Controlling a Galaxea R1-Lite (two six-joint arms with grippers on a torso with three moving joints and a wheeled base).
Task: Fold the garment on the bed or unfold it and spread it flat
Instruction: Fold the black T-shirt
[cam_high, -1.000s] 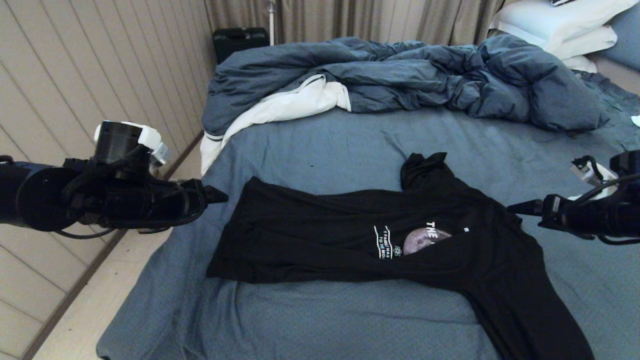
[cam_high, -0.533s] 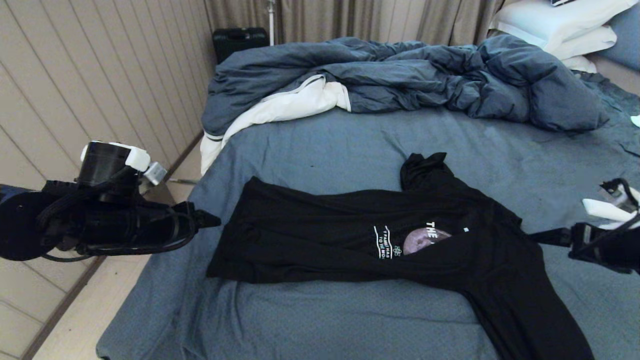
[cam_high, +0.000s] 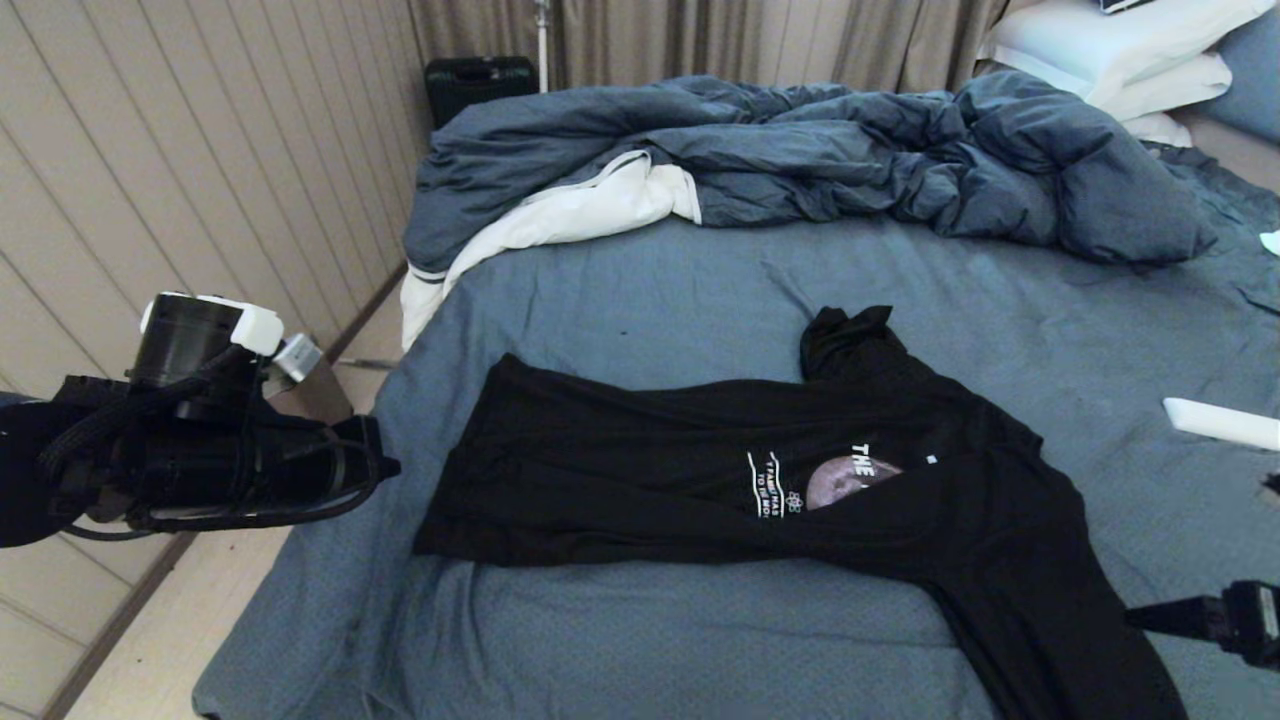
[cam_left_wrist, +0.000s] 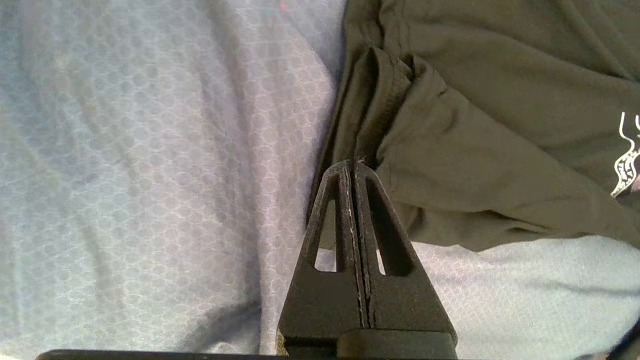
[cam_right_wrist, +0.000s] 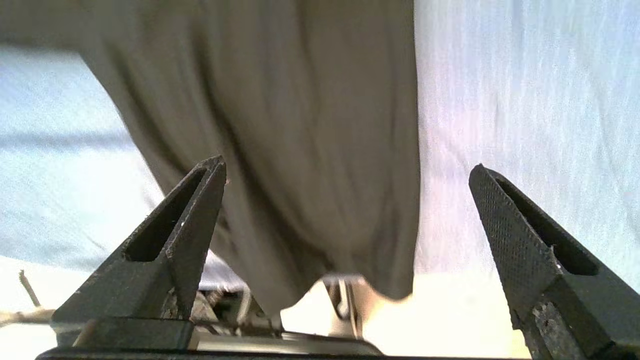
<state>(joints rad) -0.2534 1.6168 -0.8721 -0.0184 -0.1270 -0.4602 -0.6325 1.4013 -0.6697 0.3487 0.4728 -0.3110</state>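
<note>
The garment (cam_high: 720, 470), a black T-shirt with a moon print and white lettering, lies crumpled across the bed (cam_high: 650, 300), one end trailing off the near edge at the lower right. My left gripper (cam_high: 388, 466) hovers over the bed's left edge, just left of the shirt. In the left wrist view the left gripper (cam_left_wrist: 352, 164) is shut with nothing between its fingers, tips over a folded edge of the garment (cam_left_wrist: 475, 150). My right gripper (cam_high: 1140, 617) sits low at the right edge. The right gripper (cam_right_wrist: 347, 172) stands open above the hanging end of the garment (cam_right_wrist: 300, 150).
A bunched dark-blue duvet (cam_high: 800, 150) with white lining fills the far side of the bed, and white pillows (cam_high: 1120, 50) lie at the back right. A white flat object (cam_high: 1220, 423) rests on the sheet at the right. A panelled wall and a black case (cam_high: 478, 80) stand on the left.
My left gripper has shut and drawn back to the left, lower and off the shirt's edge. My right arm has pulled back toward the lower right corner, still open.
</note>
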